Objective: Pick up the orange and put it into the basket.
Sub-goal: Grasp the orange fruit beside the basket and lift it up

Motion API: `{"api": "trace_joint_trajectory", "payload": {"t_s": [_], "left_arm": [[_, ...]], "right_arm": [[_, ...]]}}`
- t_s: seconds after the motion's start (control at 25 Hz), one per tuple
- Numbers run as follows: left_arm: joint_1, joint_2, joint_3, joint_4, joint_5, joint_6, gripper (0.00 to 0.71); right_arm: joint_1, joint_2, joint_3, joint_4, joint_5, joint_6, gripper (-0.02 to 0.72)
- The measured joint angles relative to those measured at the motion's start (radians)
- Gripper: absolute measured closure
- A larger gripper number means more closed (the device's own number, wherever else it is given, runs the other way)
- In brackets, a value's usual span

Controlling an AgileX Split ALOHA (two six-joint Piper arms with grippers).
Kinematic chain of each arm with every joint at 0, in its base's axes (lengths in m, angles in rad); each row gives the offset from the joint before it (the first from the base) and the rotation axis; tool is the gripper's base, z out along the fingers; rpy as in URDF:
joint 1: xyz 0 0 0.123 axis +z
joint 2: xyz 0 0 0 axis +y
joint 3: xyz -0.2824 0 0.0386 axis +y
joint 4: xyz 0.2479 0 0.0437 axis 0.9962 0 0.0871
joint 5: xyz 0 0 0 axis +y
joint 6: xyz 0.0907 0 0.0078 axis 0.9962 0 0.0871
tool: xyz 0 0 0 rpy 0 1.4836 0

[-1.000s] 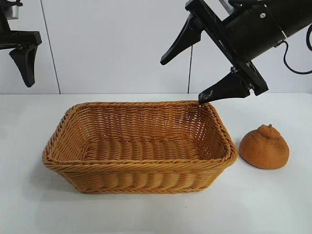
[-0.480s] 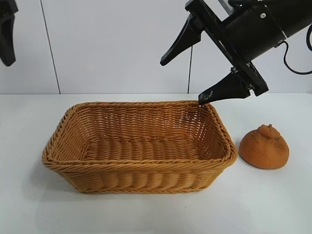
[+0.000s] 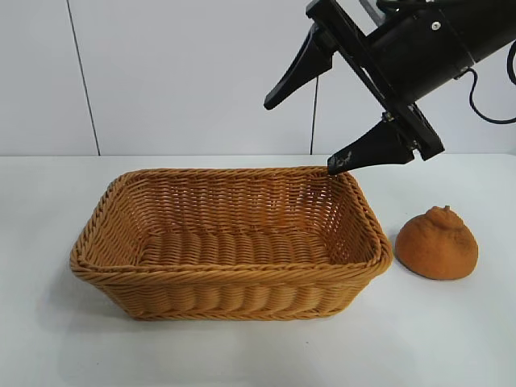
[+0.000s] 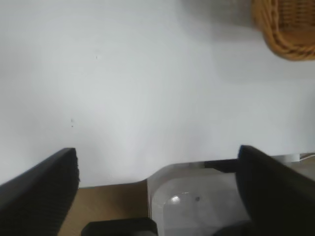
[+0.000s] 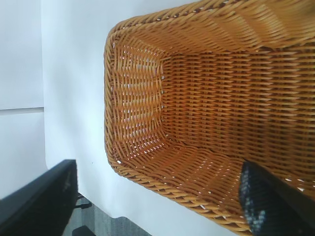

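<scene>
White tabletop [image 3: 451,339] is backed by a pale wall; no writing can be read on anything. On it is set a tan woven wicker basket [image 3: 230,292], with a dull-orange knobby citrus orange [image 3: 437,243] just beside it. Right gripper [image 3: 300,129] is held spread wide above the basket's far corner, grasping nothing; left gripper [image 4: 157,172] is likewise spread, over bare table

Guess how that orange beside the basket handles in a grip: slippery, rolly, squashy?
The orange has rough matte skin, so it probably won't slip much. It sits dome-up on a broad base on the table, so it likely stays put rather than rolling. The knobby neck on top may make a top-down pinch uneven; gripping the wider body seems safer.
</scene>
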Motion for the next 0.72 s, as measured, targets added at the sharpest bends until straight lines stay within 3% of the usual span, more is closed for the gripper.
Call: {"api": "trace_joint_trajectory", "payload": {"t_s": [0.36, 0.72], "left_arm": [[0.0, -0.426, 0.292, 0.012, -0.112, 0.0, 0.092], [0.0, -0.704, 0.321, 0.035, -0.098, 0.0, 0.092]], "right_arm": [[0.0, 0.0, 0.0, 0.0, 0.002, 0.0, 0.094], [0.0, 0.0, -0.021, -0.014, 0.053, 0.0, 0.094]]}}
